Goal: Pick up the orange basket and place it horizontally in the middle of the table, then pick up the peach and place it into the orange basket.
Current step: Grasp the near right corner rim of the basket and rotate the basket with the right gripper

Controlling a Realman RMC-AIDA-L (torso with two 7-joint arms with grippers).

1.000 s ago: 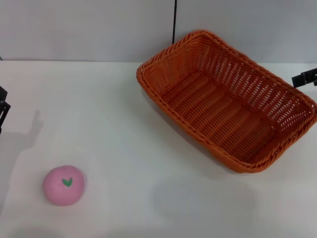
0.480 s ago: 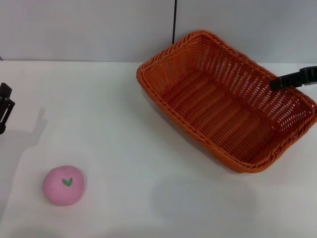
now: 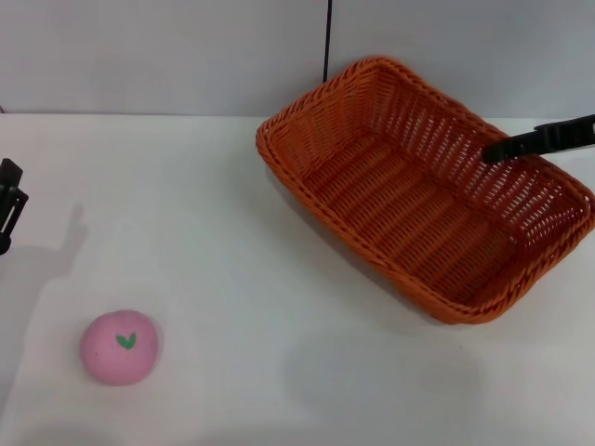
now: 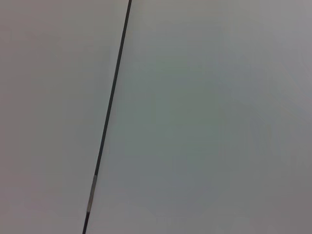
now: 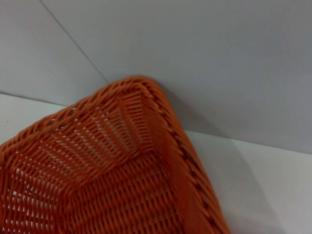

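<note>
The orange basket (image 3: 428, 186) lies at an angle on the right back part of the white table (image 3: 242, 214), empty inside. In the right wrist view one corner of the orange basket (image 5: 122, 161) fills the lower part, with its braided rim. My right gripper (image 3: 521, 144) reaches in from the right edge, above the basket's far right rim and over its inside. The peach (image 3: 119, 347), pink with a green leaf mark, rests at the front left of the table. My left gripper (image 3: 7, 204) shows only at the left edge, well behind the peach.
A grey wall (image 3: 167, 56) with a dark vertical seam (image 3: 327, 42) stands right behind the table, close to the basket's far corner. The left wrist view shows only this wall and the seam (image 4: 109, 117).
My right gripper has come in from the right edge and now hangs over the basket's far right rim. The left gripper shifted only slightly. Basket and peach have not moved.
</note>
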